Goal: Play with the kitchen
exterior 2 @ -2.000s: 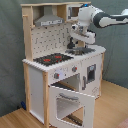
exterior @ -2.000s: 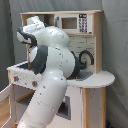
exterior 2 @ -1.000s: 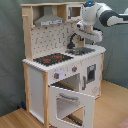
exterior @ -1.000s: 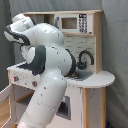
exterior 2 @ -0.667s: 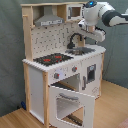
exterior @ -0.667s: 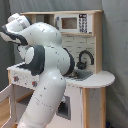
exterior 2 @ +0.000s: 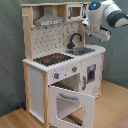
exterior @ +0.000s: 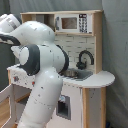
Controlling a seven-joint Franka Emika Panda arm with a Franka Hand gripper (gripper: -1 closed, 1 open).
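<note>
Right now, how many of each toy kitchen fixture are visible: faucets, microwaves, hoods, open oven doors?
Faucet: 1
Microwave: 1
Hood: 1
Open oven door: 1
Total: 4

Tall white and light-wood toy kitchen (exterior 2: 60, 75), upright on a wooden floor in both exterior views. Black stovetop (exterior 2: 52, 59) with red rings at the second exterior view's left; sink (exterior 2: 85, 50) with arched black faucet (exterior 2: 75, 39) beside it. Grey hood (exterior 2: 49, 20) above, small microwave (exterior: 72, 23) on the top shelf. Windowed oven door (exterior 2: 70, 104) hanging open, tilted outward.
</note>
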